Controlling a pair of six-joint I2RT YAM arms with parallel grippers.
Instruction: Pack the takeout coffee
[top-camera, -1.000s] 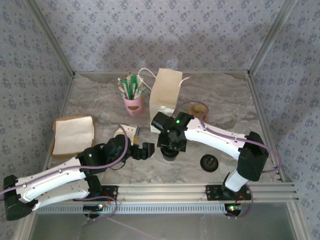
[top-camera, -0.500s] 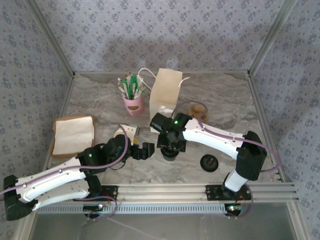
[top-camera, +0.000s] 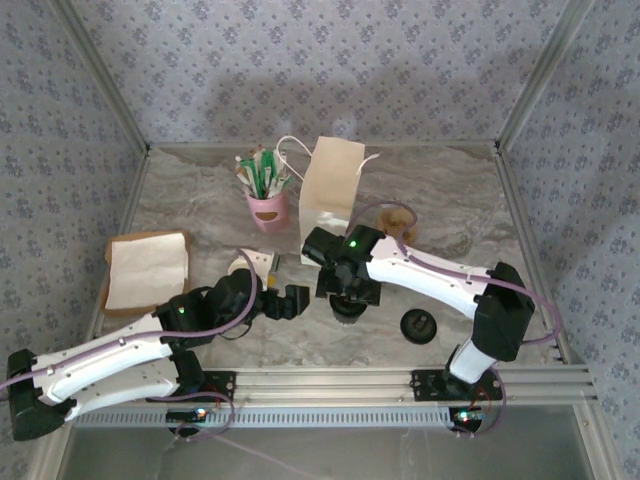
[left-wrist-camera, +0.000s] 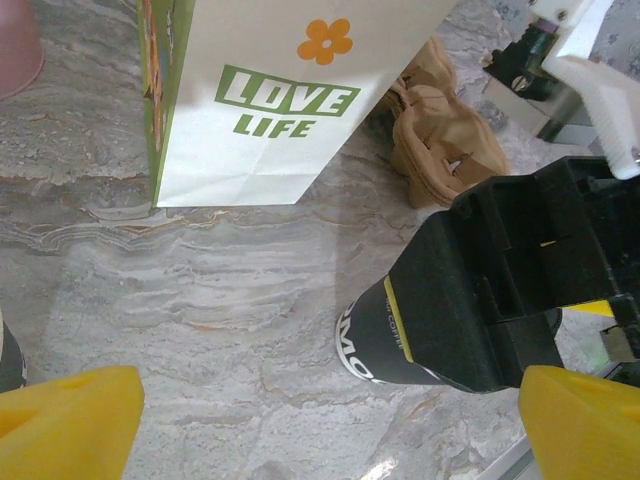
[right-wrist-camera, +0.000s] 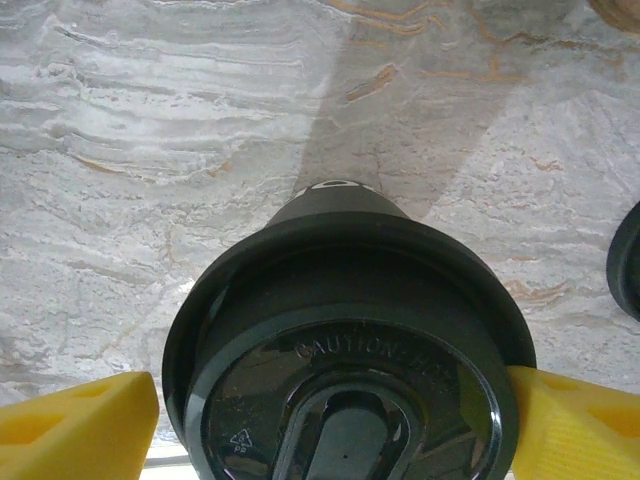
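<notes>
The takeout coffee (left-wrist-camera: 372, 345) stands upright on the table (top-camera: 190, 200), close to the near edge and on the near side of the white bag (top-camera: 330, 190). The right gripper (right-wrist-camera: 325, 425) straddles its lid. Both yellow pads sit at the rim, but whether they clamp it cannot be told. The left gripper (top-camera: 288, 301) hangs just left of the cup, jaws wide apart and empty. Bare marble separates cup and bag. A loose black lid (top-camera: 418, 325) lies to the right.
</notes>
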